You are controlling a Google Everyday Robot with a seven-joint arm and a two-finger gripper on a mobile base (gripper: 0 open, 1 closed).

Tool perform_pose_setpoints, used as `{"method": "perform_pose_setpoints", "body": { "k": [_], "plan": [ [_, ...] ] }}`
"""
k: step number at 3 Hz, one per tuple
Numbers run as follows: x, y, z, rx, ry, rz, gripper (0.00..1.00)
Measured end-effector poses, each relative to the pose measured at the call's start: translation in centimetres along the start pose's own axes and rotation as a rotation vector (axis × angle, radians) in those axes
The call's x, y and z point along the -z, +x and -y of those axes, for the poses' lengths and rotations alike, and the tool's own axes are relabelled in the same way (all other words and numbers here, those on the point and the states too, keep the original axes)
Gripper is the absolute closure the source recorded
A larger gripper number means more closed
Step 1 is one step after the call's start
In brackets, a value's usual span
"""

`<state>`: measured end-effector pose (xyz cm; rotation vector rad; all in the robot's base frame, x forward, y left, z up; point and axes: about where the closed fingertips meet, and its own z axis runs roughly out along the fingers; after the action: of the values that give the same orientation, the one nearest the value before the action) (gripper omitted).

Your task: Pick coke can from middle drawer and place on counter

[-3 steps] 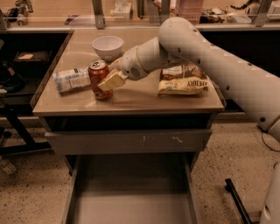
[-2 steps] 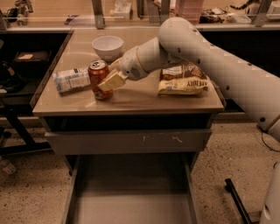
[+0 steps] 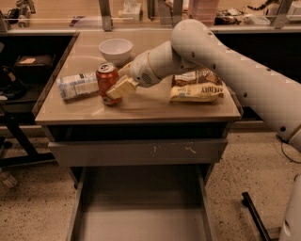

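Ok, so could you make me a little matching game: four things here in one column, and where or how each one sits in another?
Things:
1. coke can
2. white bowl
3. plastic bottle
4. middle drawer

Places or states:
A. pulled open, below the counter
B. lying on its side
C. standing upright, with the gripper against it
D. at the back of the counter

Pairs: 1-C, 2-D, 3-B, 4-A.

The place looks like a robot test area in a lab or office. A grey drawer cabinet (image 3: 141, 151) with a tan counter (image 3: 155, 106) stands on a speckled floor (image 3: 33, 188). Dark shelving (image 3: 23, 70) stands off the left edge, and a post-framed partition (image 3: 106, 14) runs along the far edge. The gripper (image 3: 117, 84) is at the can (image 3: 106, 75) near the front edge.
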<state>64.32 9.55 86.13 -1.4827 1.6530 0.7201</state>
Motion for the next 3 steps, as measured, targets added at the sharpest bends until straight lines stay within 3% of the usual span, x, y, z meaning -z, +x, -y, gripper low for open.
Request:
{"method": "perform_pose_setpoints", "body": {
  "k": [1, 2, 3],
  "plan": [
    [0.0, 0.0, 0.0, 0.000, 0.000, 0.000, 0.00],
    [0.0, 0.0, 0.0, 0.001, -0.001, 0.001, 0.00],
    [3.3, -2.2, 0.0, 0.040, 0.052, -0.034, 0.00]
  ]
}}
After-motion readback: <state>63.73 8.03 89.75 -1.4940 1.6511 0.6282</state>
